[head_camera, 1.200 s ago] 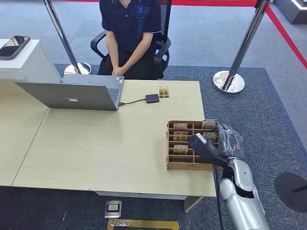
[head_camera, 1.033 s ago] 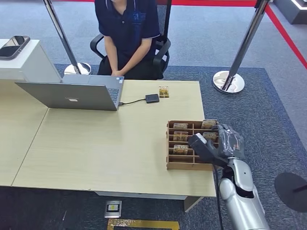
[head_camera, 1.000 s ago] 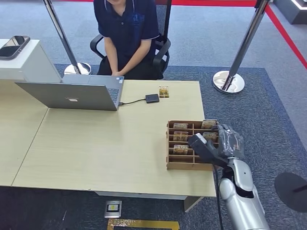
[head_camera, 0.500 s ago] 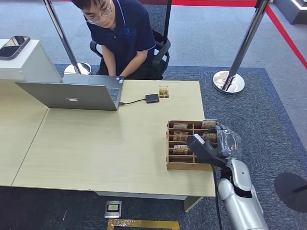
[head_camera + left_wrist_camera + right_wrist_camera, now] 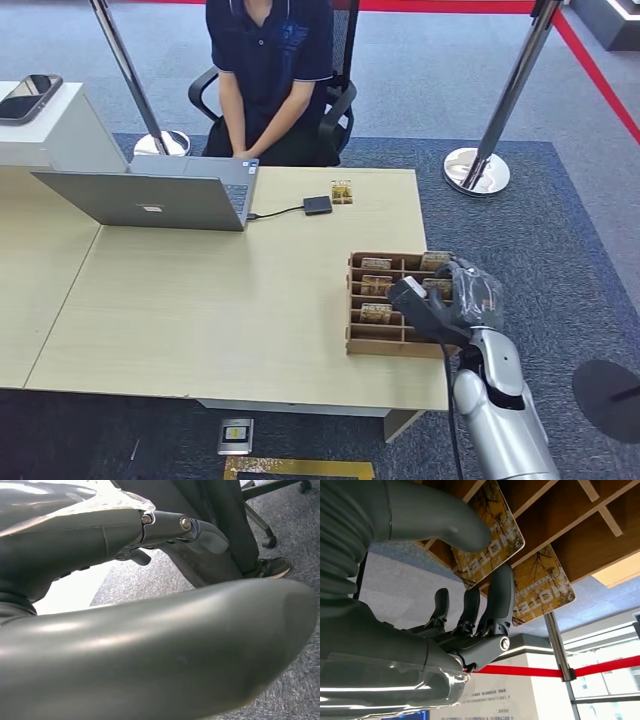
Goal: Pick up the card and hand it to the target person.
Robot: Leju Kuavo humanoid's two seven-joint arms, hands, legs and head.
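Lower right of the head view: right robot hand (image 5: 445,305) pinches a yellow printed hotel card (image 5: 491,535) over the brown slotted wooden tray (image 5: 355,300), apparently to lift it free.

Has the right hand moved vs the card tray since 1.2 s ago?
Yes. The right hand has crept left over the card tray, its thumb tip now closer to the tray's middle divider; the tray itself is unmoved.

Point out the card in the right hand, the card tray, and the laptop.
card (image 5: 491,540): right wrist view, printed face.
right hand (image 5: 445,300): head view, middle of the hand.
card tray (image 5: 377,347): head view, near wall.
laptop (image 5: 143,200): head view, lid back.
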